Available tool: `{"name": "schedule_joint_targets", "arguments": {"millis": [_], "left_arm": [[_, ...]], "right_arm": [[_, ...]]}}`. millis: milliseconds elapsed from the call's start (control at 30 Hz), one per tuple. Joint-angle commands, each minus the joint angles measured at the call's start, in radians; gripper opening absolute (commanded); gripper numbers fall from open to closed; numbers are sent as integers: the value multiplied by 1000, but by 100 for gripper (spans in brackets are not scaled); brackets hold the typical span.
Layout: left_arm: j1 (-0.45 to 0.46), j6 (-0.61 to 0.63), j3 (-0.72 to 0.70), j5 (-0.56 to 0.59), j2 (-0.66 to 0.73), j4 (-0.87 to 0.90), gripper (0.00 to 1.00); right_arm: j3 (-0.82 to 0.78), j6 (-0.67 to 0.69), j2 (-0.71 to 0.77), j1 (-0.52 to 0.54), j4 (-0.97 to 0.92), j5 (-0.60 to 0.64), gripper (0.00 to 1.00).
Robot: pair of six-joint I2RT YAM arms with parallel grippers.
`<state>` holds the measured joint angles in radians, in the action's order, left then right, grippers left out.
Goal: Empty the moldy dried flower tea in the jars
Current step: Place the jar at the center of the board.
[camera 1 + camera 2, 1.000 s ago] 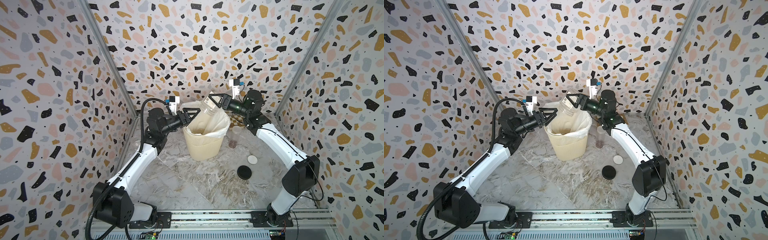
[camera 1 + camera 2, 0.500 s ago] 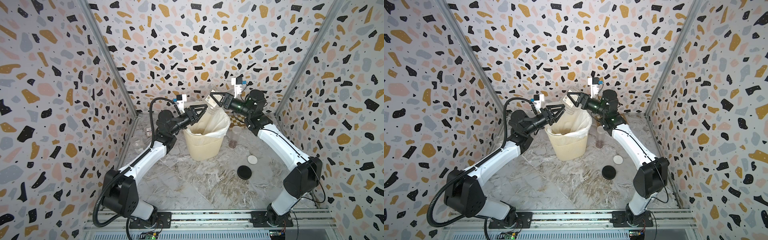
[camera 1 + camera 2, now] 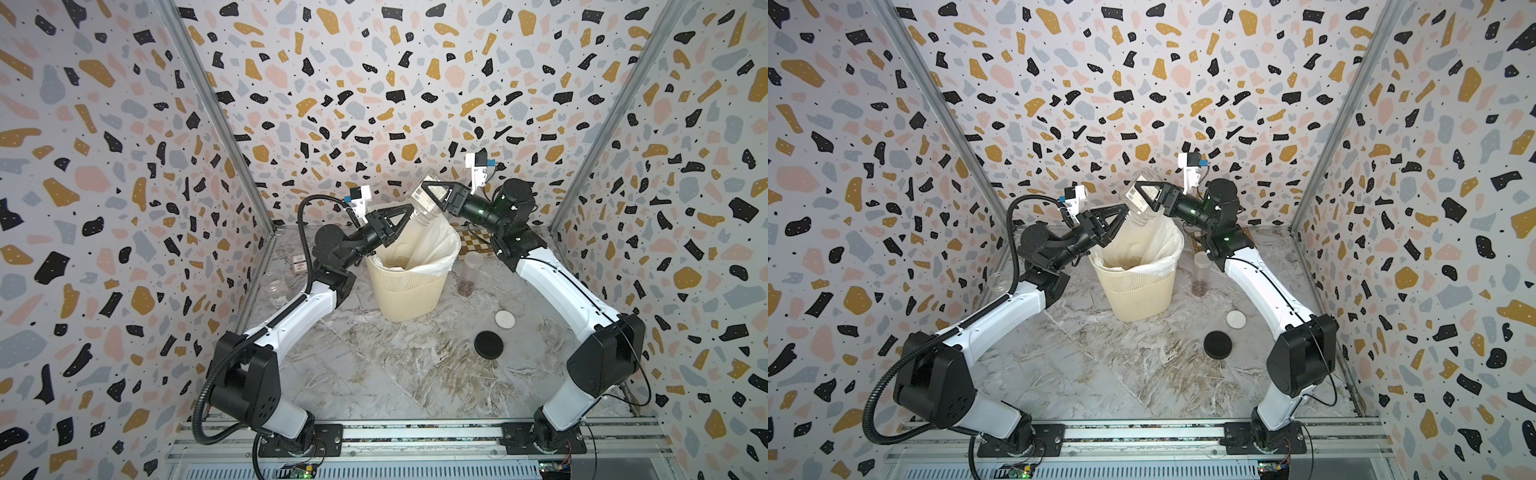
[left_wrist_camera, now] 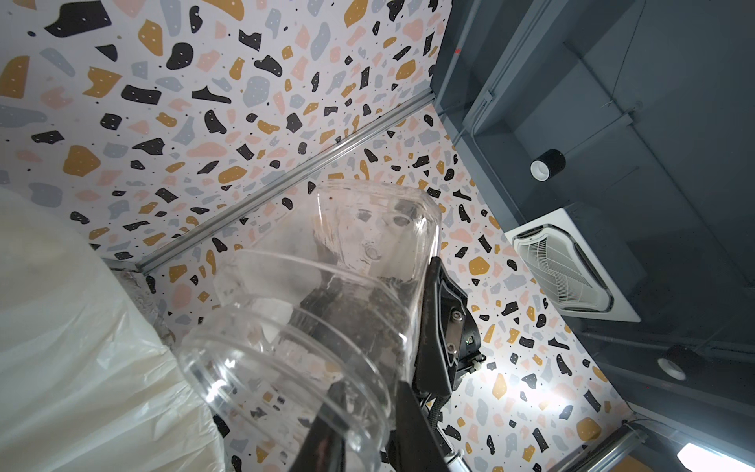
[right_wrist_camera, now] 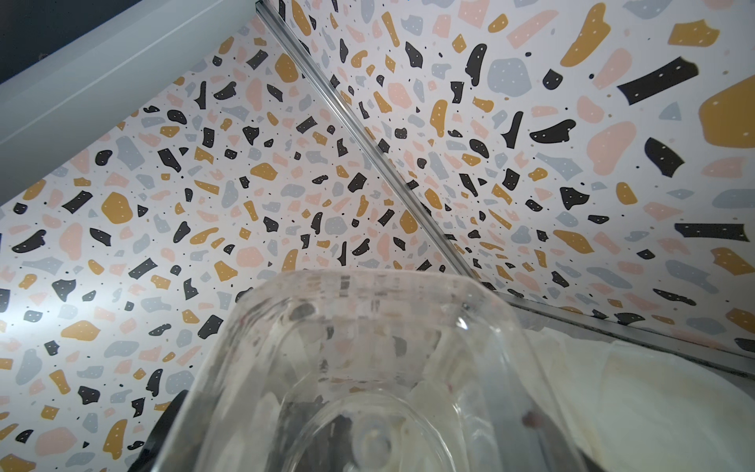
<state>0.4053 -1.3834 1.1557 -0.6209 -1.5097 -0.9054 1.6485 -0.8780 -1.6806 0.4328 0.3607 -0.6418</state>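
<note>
Dried flower tea (image 3: 464,287) lay as a thin reddish-brown layer in the bottom of the second jar (image 3: 471,266). That jar stood upright and lidless on the tabletop (image 3: 395,365), just beside the cream ribbed bin (image 3: 409,295) on my right arm's side.

My right fingers (image 3: 433,192) were clamped on the labelled jar (image 3: 418,200). They held it tilted, mouth down, above the white bag (image 3: 432,245) that lined the bin. In the right wrist view its walls (image 5: 359,359) looked clear. One small reddish bit (image 5: 531,419) showed low by the wall, but I could not tell whether it sat inside the jar or on the bag.

My left fingers (image 3: 405,215) were over the opposite side of the bin, drawn close together, with their tips at the labelled jar's open mouth. In the left wrist view one finger (image 4: 408,433) lay outside the rim and the other showed through the clear wall. I could not tell whether they pinched the rim.

The third jar (image 3: 276,286) stood by the wall on my left arm's side, well apart from the bin and near a small box (image 3: 300,264). A white lid (image 3: 505,319) and a black lid (image 3: 488,344) lay flat on the tabletop in front of the second jar, near each other but not touching.
</note>
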Motion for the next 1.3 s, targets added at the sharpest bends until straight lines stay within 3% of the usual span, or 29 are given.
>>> {"name": "schedule_joint_targets", "arguments": {"millis": [0, 200, 333, 633, 1100, 1267], "left_arm": [[2, -24, -5, 4, 5, -155, 21], [2, -29, -5, -1, 2, -169, 19], [2, -29, -6, 1, 1, -166, 10], [1, -47, 1, 0, -12, -191, 3], [-19, -40, 30, -26, -4, -182, 0], [-73, -3, 64, -56, 36, -39, 0]], "right_arm": [[-10, -47, 21, -13, 59, -34, 85], [-10, -64, 18, -14, 71, -44, 85], [-10, -65, 18, -14, 71, -50, 87], [-10, -40, 21, -24, 44, -41, 96], [-65, -72, 36, -195, 72, -48, 99], [-109, -66, 66, -236, 71, -52, 99]]}}
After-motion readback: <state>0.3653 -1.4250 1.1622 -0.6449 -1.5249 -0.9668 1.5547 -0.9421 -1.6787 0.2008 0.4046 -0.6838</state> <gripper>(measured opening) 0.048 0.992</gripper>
